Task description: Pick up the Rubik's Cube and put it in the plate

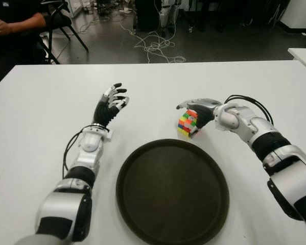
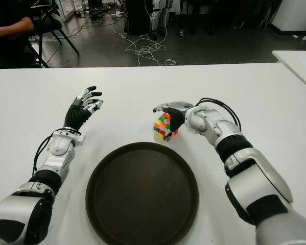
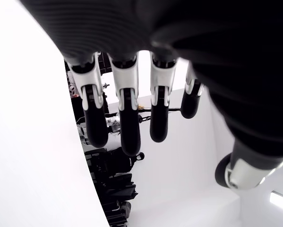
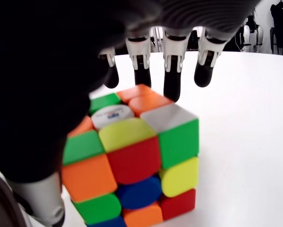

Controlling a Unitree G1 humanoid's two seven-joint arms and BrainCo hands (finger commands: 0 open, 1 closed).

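Rubik's Cube [image 1: 187, 123] sits on the white counter [image 1: 40, 112], just past the far rim of the big dark plate [image 1: 172, 191]. It is near the plate but not in it. The cube looks a bit tipped, but I cannot tell if it is off the counter yet.

The right hand [image 1: 199, 109] is at the cube. Its palm is over the top and its fingers [image 4: 172, 75] reach out past the cube, straight and not curled. In the right wrist view the thumb is down beside one face of the cube. The fingers do not seem to squeeze it yet, so I think the grab is only starting.

The left hand [image 1: 112, 104] shows to the left of the cube and well apart from it. Its fingers are spread and it holds nothing.

So almost all of the job is left. The hand must close on the cube, lift it, carry it a short way toward the robot, and set it down in the plate. The plate has nothing in it.

Some things are hard to see. The palm hides the side of the cube next to the hand. The thumb is partly cut off in the wrist view. A person [image 1: 9, 23] sits far back at the edge, mostly cut off.
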